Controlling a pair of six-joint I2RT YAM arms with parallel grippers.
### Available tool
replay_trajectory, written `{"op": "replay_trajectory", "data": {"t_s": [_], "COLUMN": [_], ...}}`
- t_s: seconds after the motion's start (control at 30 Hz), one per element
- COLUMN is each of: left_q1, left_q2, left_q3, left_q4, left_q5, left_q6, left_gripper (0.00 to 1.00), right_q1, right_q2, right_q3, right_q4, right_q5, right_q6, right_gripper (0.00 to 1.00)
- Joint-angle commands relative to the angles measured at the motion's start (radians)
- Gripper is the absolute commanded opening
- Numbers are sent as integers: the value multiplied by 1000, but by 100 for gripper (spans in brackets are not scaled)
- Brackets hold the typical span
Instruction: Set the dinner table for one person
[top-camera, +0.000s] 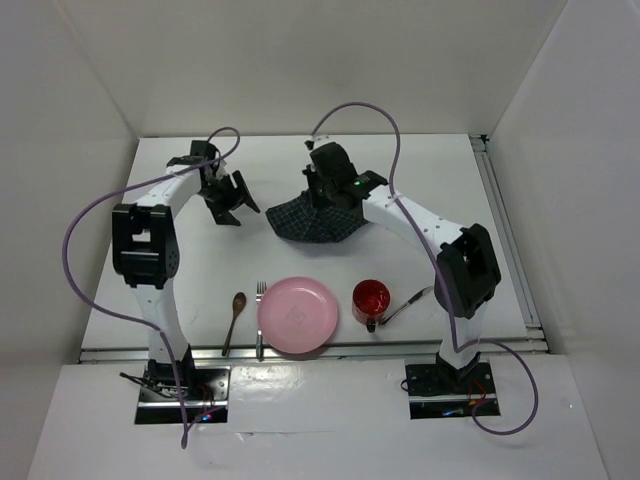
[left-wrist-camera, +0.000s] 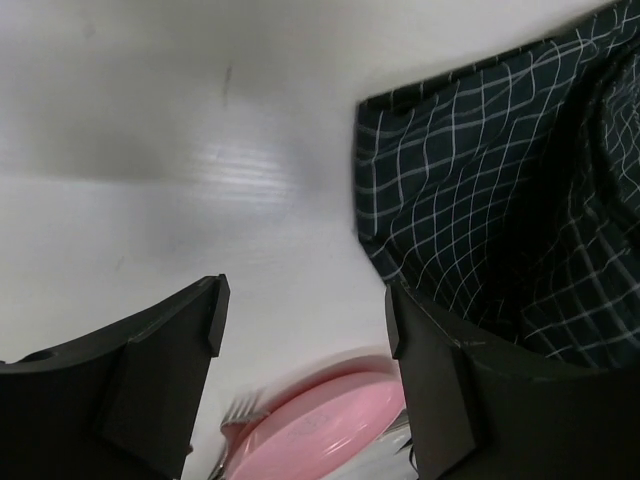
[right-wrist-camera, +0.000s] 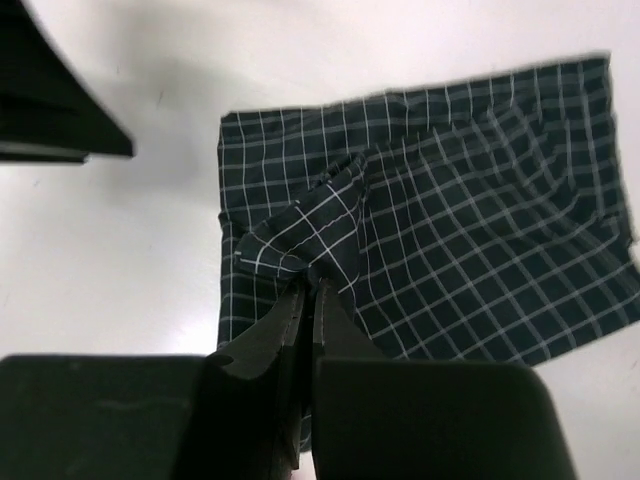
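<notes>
The white dinner table (top-camera: 200, 270) holds a pink plate (top-camera: 297, 315) near the front, with a fork (top-camera: 260, 318) and a brown spoon (top-camera: 235, 318) to its left, and a red cup (top-camera: 371, 299) and a metal utensil (top-camera: 405, 305) to its right. A dark checked cloth placemat (top-camera: 310, 222) lies bunched at mid-table. My right gripper (right-wrist-camera: 308, 280) is shut on a pinched fold of the placemat (right-wrist-camera: 450, 230). My left gripper (top-camera: 230, 200) is open and empty, just left of the placemat (left-wrist-camera: 500, 200), above bare table.
White walls enclose the table on the left, far and right sides. A metal rail (top-camera: 505, 230) runs along the right edge and another along the front. Purple cables loop above both arms. The plate (left-wrist-camera: 320, 420) and fork tines (left-wrist-camera: 235, 415) show between the left fingers.
</notes>
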Motion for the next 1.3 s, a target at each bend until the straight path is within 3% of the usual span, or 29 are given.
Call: {"op": "replay_trajectory", "data": {"t_s": [0.0,0.27,0.57,0.6,0.67,0.7,0.73,0.87,1.07,1.17,1.27], "left_q1": [-46,-116,-165,-166,-166,-166,-166,-166,-58,0,31], "left_q2": [96,226,270,284,309,309,309,309,82,-33,-152], "left_q3": [107,170,162,175,195,207,216,311,431,477,439], "left_q4": [3,5,54,54,72,72,72,23,-18,-49,-49], "left_q5": [48,-53,-104,-92,-49,-49,-49,-71,-44,-21,2], "left_q6": [6,-80,-140,-140,-152,-164,-164,-155,-155,-155,-144], "left_gripper": [81,70,68,47,17,4,0,0,0,0,0], "right_q1": [-18,-51,-69,-69,-90,-100,-109,-181,-353,-420,-442], "right_q2": [-57,-134,-223,-223,-246,-246,-257,-283,-303,-364,-464], "right_q3": [-87,-182,-261,-261,-270,-270,-270,-235,-25,-40,-162], "right_q4": [48,39,39,39,28,28,28,28,-17,-17,25], "right_q5": [-102,-121,-121,-111,-111,-111,-122,-167,-202,-211,-220], "right_q6": [101,174,211,211,222,222,231,240,260,303,344], "right_gripper": [0,0,0,0,0,0,0,0,0,0,0]}}
